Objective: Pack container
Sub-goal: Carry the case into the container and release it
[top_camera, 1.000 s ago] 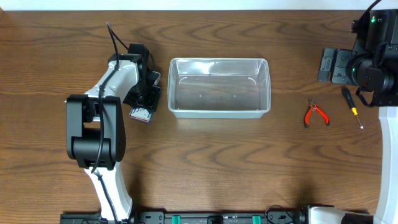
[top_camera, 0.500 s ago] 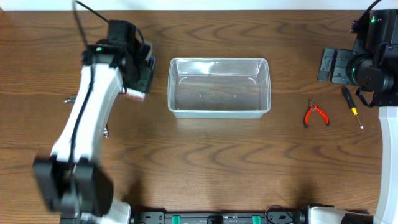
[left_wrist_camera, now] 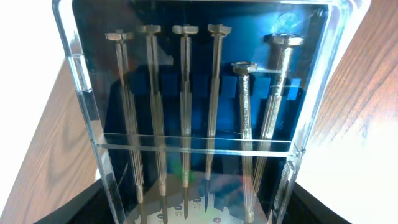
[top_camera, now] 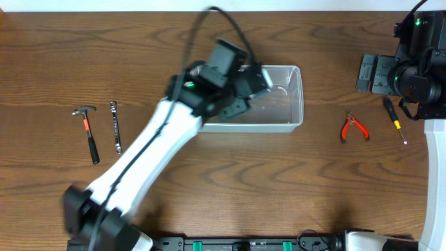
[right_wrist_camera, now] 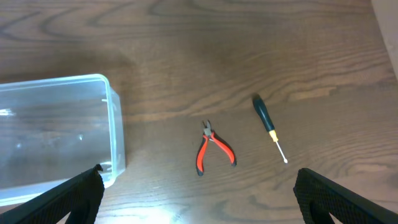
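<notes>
The left gripper [top_camera: 252, 81] is hovering over the container [top_camera: 293, 104], jaws clamping a clear screwdriver case [left_wrist_camera: 199, 112]. The container is sitting on the desk [top_camera: 209, 181]; well right of it, the right gripper [top_camera: 373, 73] is holding its jaws wide apart.

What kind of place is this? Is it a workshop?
Probably a robot lab bench dressed up like a workshop. Robot arms work at a wooden table, where a hammer, red pliers and a screwdriver lie either side of a clear container, and the left hand holds a screwdriver set.
</notes>
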